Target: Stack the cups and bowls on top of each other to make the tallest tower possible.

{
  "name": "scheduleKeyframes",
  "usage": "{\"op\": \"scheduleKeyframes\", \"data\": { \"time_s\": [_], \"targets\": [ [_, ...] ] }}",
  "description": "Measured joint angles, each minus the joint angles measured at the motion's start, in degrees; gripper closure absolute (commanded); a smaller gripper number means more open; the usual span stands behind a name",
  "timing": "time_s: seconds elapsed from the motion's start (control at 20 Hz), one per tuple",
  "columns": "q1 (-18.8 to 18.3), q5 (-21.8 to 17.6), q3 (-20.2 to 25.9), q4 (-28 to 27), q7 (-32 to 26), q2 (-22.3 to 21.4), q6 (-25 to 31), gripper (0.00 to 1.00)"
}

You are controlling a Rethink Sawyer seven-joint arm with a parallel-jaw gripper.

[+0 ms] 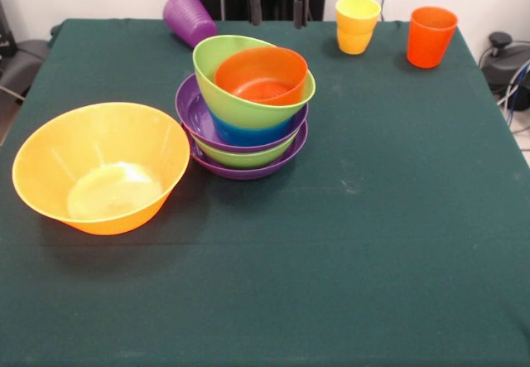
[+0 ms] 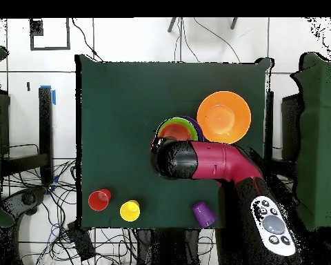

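The tower point(image 1: 247, 110) stands left of the table's middle: purple, green, purple, blue and green bowls, with a small red-orange bowl point(image 1: 262, 75) tilted on top. The large yellow-orange bowl point(image 1: 99, 168) sits alone to its left. A ribbed purple cup point(image 1: 189, 17) lies on its side behind the tower. A yellow cup point(image 1: 357, 24) and an orange-red cup point(image 1: 431, 36) stand upright at the far right. My gripper point(image 1: 275, 7) hangs open and empty at the far edge, behind the tower. In the overhead view my arm point(image 2: 209, 160) covers part of the tower point(image 2: 176, 128).
The green table cloth point(image 1: 373, 218) spreads over the whole surface. In the overhead view the yellow-orange bowl point(image 2: 224, 116) is beside the tower, and the purple cup point(image 2: 203, 213), the yellow cup point(image 2: 129, 210) and the orange-red cup point(image 2: 99, 200) line the edge near my base.
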Motion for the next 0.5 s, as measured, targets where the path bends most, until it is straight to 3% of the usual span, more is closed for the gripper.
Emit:
{"op": "scheduleKeyframes", "data": {
  "time_s": [0.5],
  "targets": [
    [-2.8, 0.1, 0.8, -2.8, 0.0, -2.4, 11.2, 0.00]
  ]
}}
